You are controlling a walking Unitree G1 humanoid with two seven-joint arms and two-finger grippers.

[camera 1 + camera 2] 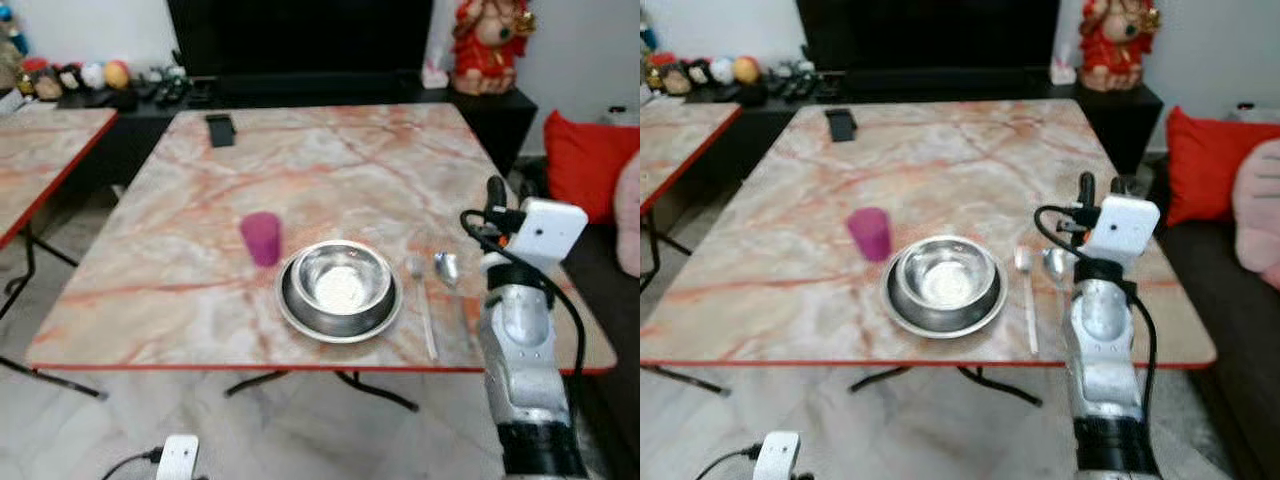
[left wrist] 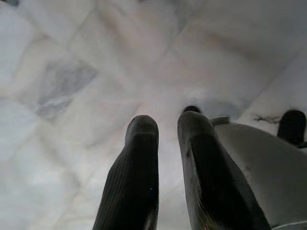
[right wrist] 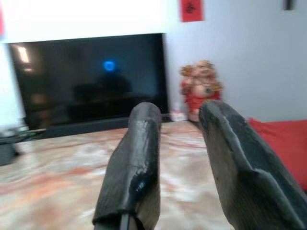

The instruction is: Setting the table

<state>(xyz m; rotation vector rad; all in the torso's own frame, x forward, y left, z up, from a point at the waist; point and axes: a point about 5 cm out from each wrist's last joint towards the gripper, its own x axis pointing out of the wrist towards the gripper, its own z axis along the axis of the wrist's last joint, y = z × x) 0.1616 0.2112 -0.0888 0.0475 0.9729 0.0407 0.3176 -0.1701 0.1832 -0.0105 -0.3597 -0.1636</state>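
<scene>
A steel bowl [image 1: 340,280] sits in a steel plate [image 1: 300,318] near the front edge of the marble-patterned table [image 1: 330,170]. A pink cup [image 1: 262,238] stands upright just to the plate's back left. To the right of the plate lie a fork [image 1: 425,310] and a spoon [image 1: 446,266], side by side. My right gripper [image 3: 180,112] is raised beside the table's front right part, right of the spoon, open and holding nothing; it points toward the far wall. My left gripper [image 2: 168,122] hangs over the floor, its fingers close together and holding nothing.
A black phone [image 1: 220,129] lies at the table's far left. A second table [image 1: 40,150] stands to the left. Behind are a dark TV [image 1: 300,35] and a red figurine [image 1: 490,45]. A red cushion [image 1: 590,160] lies to the right. The white device [image 1: 178,455] above the floor is part of my left arm.
</scene>
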